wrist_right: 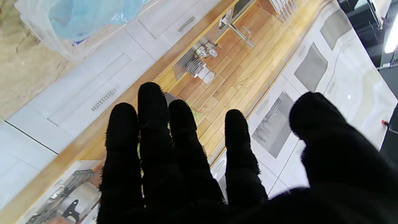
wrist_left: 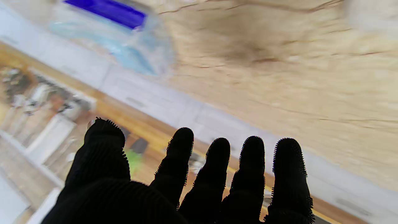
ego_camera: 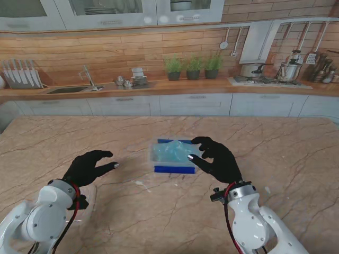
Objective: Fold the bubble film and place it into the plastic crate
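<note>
The bubble film [ego_camera: 172, 152] lies inside the plastic crate [ego_camera: 174, 169] at the tabletop's [ego_camera: 159, 211] middle. The right hand [ego_camera: 217, 157], released, is nearer, at its right edge; the left hand [ego_camera: 90, 166] is released, well apart.

A marble-patterned table [ego_camera: 159, 211] fills the foreground. Behind it, a wooden counter holds a sink [ego_camera: 68, 90], three potted plants [ego_camera: 193, 67] and a knife rack [ego_camera: 21, 74].

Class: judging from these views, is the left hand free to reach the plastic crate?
Probably yes: the left hand is open, and only bare table lies between it and the plastic crate. The right hand hovers at the crate's right edge.
</note>
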You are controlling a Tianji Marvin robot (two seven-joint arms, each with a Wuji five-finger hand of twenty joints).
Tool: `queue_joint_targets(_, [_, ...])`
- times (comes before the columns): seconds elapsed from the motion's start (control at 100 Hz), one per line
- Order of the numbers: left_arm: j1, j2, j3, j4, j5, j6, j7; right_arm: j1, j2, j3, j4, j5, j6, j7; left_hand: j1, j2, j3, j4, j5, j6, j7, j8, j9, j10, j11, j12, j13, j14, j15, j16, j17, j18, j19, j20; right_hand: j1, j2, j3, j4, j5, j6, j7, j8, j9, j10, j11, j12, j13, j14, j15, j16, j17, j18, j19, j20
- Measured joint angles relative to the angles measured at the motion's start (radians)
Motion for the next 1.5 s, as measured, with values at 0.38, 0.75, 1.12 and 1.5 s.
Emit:
queue_joint_targets(0.38, [0.072,0.018,-0.027,0.005,0.250,0.372,-0.006,-0.097,-0.002,0.023,-0.045,-0.073,-0.007,-0.079,-0.069,-0.075,-0.002,0.000,-0.063,-0.002,-0.041,0.012,-0.033,0.004,-0.014,0.006,-0.016,0.062,-0.021,0.000,0.032,0.065,0.037,0.009,0.000,0.000,-0.009,0.000,0.000,0.008,-0.009,0.000,0.000,0.001,-0.008,-0.002,-0.002,0.006,-0.010,0.000,-0.005,0.008,-0.019,0.000])
queue_joint_targets(0.75, [-0.033,0.042,0.089,0.128,0.386,0.688,-0.117,-0.096,-0.003,0.018,-0.047,-0.069,0.024,-0.076,-0.080,-0.075,-0.001,0.019,-0.129,0.033,-0.082,-0.003,-0.124,0.038,-0.014,0.010,-0.078,0.101,-0.013,-0.012,0.032,0.095,0.083,0.030,0.001,0.000,-0.011,0.000,0.000,0.009,-0.010,0.008,0.000,0.001,-0.008,-0.002,-0.002,0.008,-0.010,0.000,-0.006,0.008,-0.020,0.001])
queue_joint_targets(1.12, [-0.006,0.016,0.016,0.195,0.191,0.648,0.043,-0.095,-0.004,0.011,-0.045,-0.077,0.046,-0.087,-0.071,-0.075,-0.001,0.019,-0.226,0.027,-0.081,-0.005,-0.213,0.037,-0.011,-0.004,-0.124,0.102,-0.024,-0.047,-0.014,0.056,0.058,0.026,0.001,0.000,-0.011,0.000,0.000,0.010,-0.010,0.009,0.000,0.003,-0.008,-0.002,-0.002,0.011,0.002,0.008,-0.006,0.008,-0.025,0.011])
queue_joint_targets(1.5, [0.057,-0.013,-0.037,0.205,0.121,0.626,0.122,-0.092,-0.004,0.008,-0.040,-0.082,0.047,-0.085,-0.066,-0.074,0.000,0.019,-0.298,0.009,-0.057,-0.014,-0.214,0.036,-0.004,-0.004,-0.135,0.103,-0.031,-0.057,-0.026,0.040,0.058,0.017,0.001,0.000,-0.022,0.000,0.000,0.010,-0.010,0.009,0.000,0.010,-0.008,-0.002,-0.002,0.012,0.013,0.010,-0.006,0.008,-0.025,0.014])
